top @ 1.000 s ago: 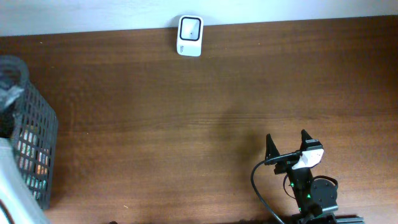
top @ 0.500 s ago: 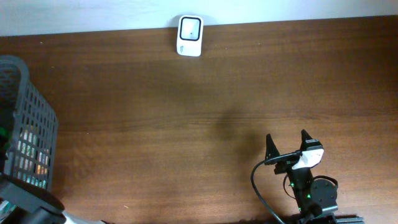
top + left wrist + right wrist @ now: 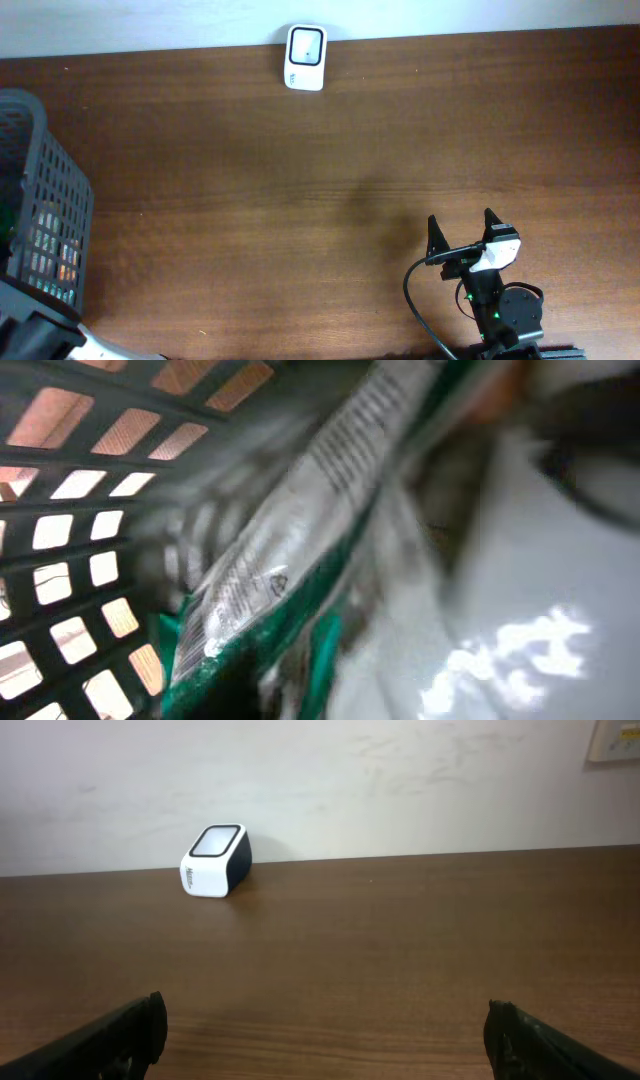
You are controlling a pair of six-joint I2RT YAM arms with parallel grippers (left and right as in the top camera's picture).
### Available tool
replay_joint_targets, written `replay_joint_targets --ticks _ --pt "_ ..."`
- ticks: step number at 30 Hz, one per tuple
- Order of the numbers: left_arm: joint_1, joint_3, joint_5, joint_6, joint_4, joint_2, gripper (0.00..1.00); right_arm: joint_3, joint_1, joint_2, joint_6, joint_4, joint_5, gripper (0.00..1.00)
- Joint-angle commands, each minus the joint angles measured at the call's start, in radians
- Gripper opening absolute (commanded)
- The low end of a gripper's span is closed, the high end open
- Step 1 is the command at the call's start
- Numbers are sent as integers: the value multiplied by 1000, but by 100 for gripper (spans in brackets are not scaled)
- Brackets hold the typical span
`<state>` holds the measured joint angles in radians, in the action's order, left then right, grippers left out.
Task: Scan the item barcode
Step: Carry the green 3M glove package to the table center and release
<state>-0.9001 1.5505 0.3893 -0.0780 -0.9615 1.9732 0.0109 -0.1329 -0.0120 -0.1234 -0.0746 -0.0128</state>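
Packet [image 3: 290,550]: green-silver, lying inside basket [image 3: 60,200], left side | left gripper: view blurred, cannot tell whether clenched or released | right gripper [image 3: 461,218]: jaws spread wide, holding nothing | scanner [image 3: 305,57]: far edge of table [image 3: 250,180].

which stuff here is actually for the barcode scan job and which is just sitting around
For the job:
- white scanner by the wall
- green and silver packet, the likely item
- black mesh basket holding it

Just there:
- right gripper, open, over bare table
- black cable by that arm
- wall plate
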Motion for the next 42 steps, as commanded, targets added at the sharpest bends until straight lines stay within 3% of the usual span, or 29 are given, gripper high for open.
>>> replay_joint_targets --ticks 1,4,8,13,17,21,25,29,36,42 --pt "0 -2 -12 5 -2 2 0 -5 -4 6 3 -7 2 98" --pt "24 54 -31 5 -79 -1 0 -5 -4 6 3 -7 2 99" --pt "125 258 -35 4 -166 -44 0 -5 -4 6 3 -7 2 98" --pt "314 618 -48 -2 -179 -164 0 -5 -4 6 3 -7 2 98" --pt "475 811 -293 -62 -177 -275 0 -5 -4 6 3 -7 2 98" --pt "729 814 -444 -63 -251 -334 0 -5 -4 6 3 -7 2 98" --pt "947 721 -444 -74 -356 -238 0 -5 -4 6 3 -7 2 98" --pt "1100 571 -350 -169 -391 -105 0 -5 -4 6 3 -7 2 98" --pt "1273 469 -311 -595 -399 77 0 -5 -4 6 3 -7 2 98" --pt "1448 426 -325 -829 -407 215 0 -5 -4 6 3 -7 2 98"
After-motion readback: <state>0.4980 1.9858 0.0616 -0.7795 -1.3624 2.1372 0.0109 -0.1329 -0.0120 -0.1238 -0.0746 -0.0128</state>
